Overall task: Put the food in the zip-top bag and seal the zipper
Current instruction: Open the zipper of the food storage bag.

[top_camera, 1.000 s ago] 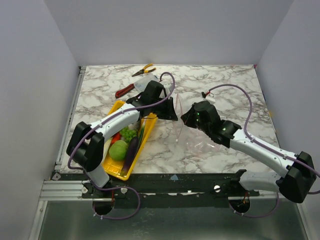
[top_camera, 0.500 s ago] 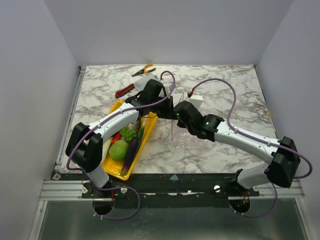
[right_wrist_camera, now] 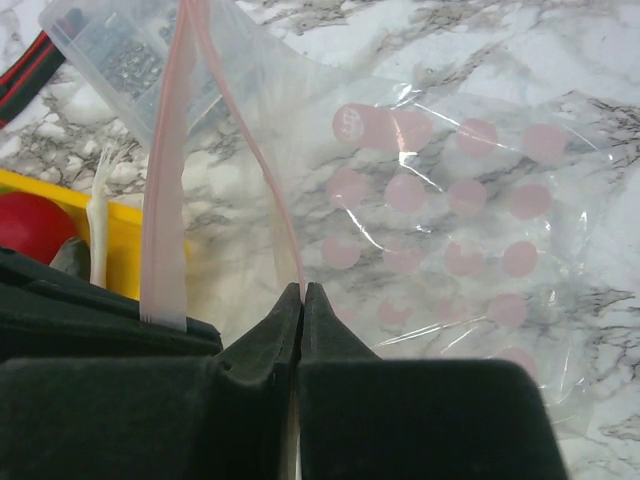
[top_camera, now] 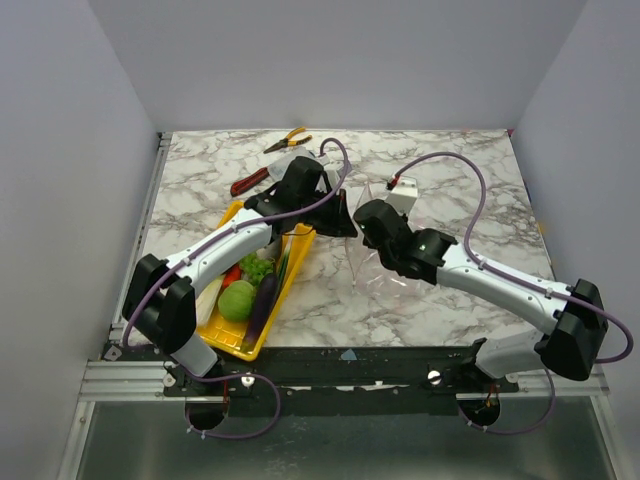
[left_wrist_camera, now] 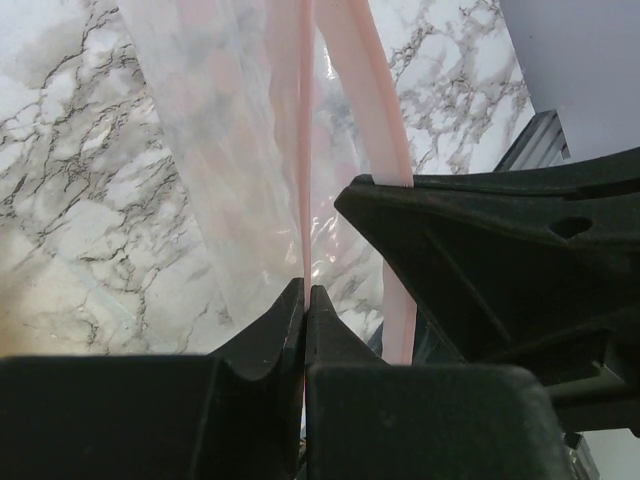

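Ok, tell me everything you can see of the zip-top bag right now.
The zip-top bag is clear, floppy plastic printed with pink dots, with a pink zipper along its mouth. The left arm's fingers and right arm's fingers each pinch one lip, holding the mouth apart; the body trails onto the marble table. No food shows inside.

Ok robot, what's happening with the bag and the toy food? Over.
Both shut: left gripper on one zipper lip, right gripper on the other. Mouth of zip-top bag held apart. No food bagged, all in yellow tray.
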